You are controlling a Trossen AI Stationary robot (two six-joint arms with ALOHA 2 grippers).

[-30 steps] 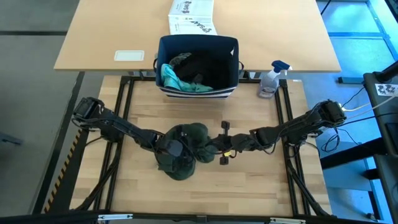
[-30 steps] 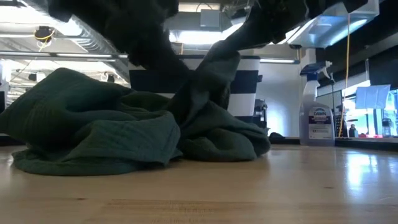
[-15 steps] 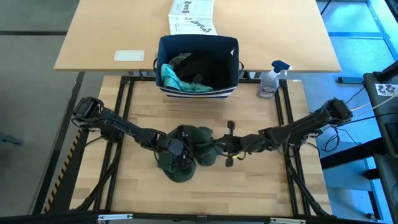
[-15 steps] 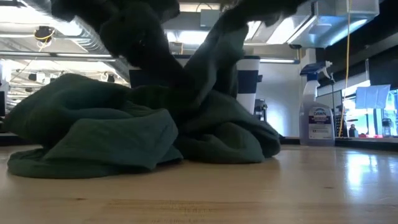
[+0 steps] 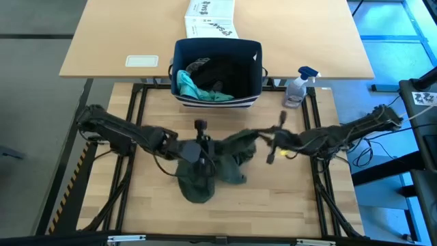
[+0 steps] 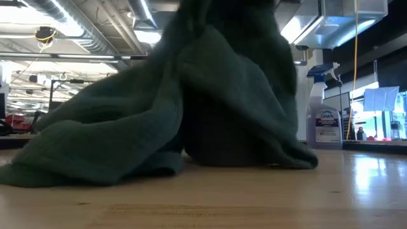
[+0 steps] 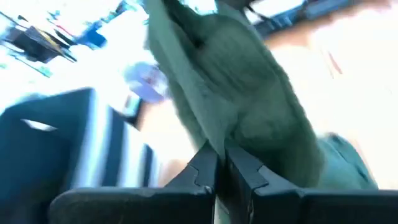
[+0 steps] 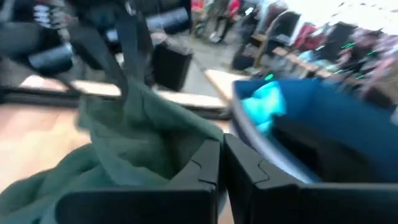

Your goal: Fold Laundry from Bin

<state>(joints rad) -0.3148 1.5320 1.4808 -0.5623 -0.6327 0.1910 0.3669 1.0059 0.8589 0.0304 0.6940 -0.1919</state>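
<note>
While both end effectors pinch it, ribbed olive-green piece (image 5: 215, 160) drapes tent-like.

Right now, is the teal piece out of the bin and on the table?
No, in the high view the teal piece lies inside the navy bin, at its left side.

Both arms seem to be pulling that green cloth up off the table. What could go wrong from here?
Each gripper, left gripper and right gripper, is shut on just a small pinch of the olive-green garment, so one edge might slip free as they pull apart. Most of the cloth is bunched and drooping onto the table, so it may spread twisted instead of flat. The spray bottle stands near the right arm's side and could get knocked.
</note>
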